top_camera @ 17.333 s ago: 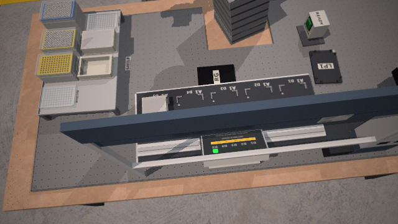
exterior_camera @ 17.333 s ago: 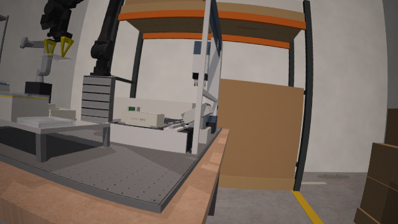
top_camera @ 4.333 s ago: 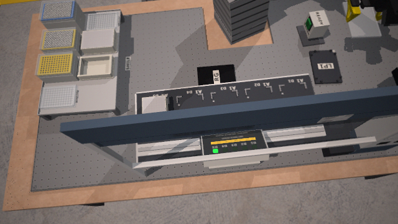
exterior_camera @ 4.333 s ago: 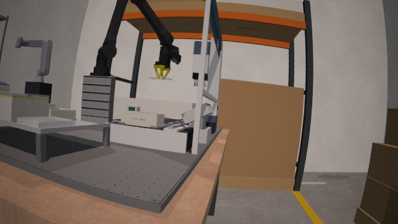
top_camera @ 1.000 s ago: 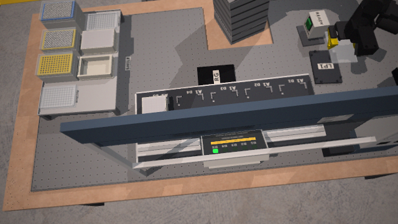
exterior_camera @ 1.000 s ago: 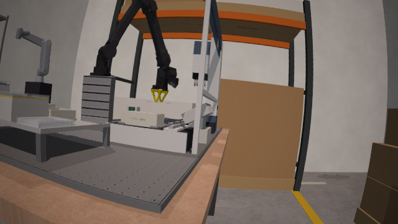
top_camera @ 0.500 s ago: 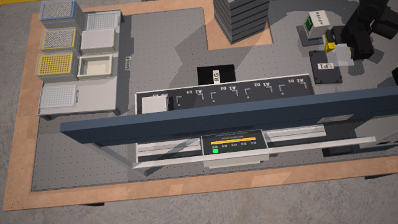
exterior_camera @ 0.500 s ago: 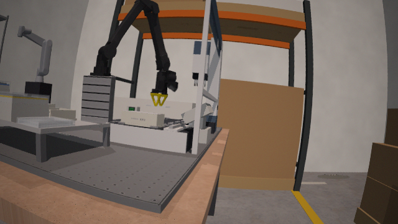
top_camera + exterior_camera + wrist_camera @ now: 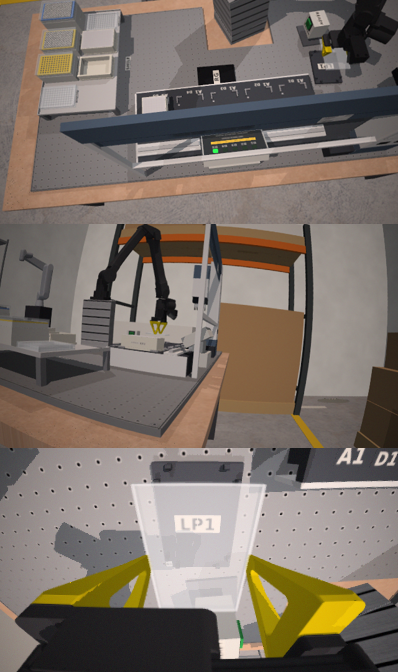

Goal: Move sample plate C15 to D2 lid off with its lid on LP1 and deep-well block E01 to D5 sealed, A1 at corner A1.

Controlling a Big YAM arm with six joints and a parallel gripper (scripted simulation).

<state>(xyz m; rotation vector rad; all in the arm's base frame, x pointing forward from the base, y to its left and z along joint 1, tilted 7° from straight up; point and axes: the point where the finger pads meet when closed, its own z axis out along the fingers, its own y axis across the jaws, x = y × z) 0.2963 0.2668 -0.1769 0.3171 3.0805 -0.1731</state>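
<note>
My gripper is shut on a clear plate lid and holds it level just above the dark lid park LP1. In the wrist view the lid sits between the yellow fingers, and the LP1 label shows through it. A white sealed block lies on D5 at the deck's left end. D2 shows only its brackets. Two clear well plates lie on the SHELF; I cannot read their labels. In the exterior view the gripper hangs low over the deck.
The READY key stands just behind LP1. The SHELF also holds tip racks, a covered block and an open reservoir. The regrip nest RG lies mid-table. A grey drawer tower and the blue gantry beam stand near.
</note>
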